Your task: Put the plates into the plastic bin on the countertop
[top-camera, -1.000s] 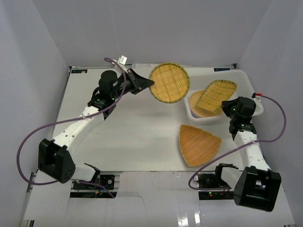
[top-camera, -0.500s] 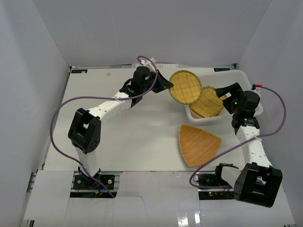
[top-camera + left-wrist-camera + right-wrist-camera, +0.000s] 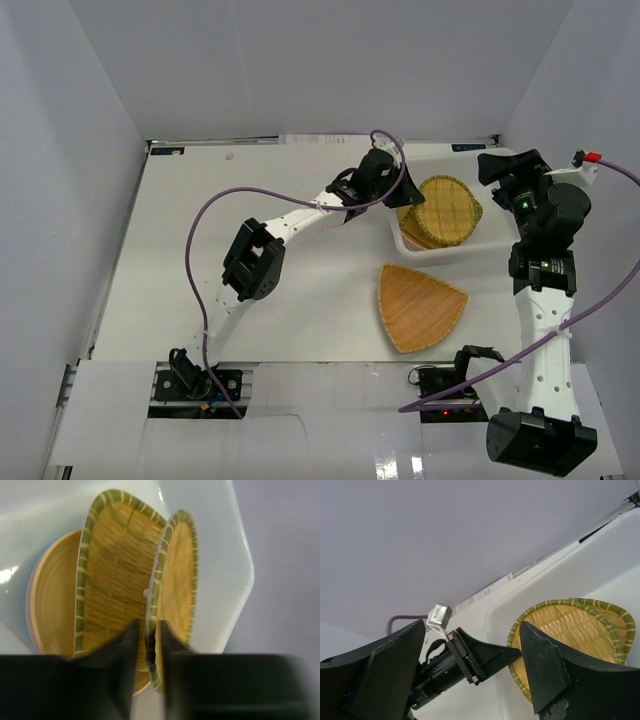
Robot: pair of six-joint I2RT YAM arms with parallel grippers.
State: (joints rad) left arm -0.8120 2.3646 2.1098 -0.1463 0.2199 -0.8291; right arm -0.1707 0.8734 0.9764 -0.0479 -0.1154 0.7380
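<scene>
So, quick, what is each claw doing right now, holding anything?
Left gripper: shut on the rim of the round bamboo tray, over the plastic bin.
Right gripper: open, holding nothing.

Woven bamboo trays: 3. The scoop-shaped tray (image 3: 110,580) and round tray (image 3: 177,595) are at the plastic bin (image 3: 432,252); the fan-shaped tray (image 3: 420,305) is on the countertop (image 3: 180,230) just in front of it. Smooth round plates (image 3: 52,605), stacked in the bin: approx. 3 rims show, exact no. unclear.
</scene>
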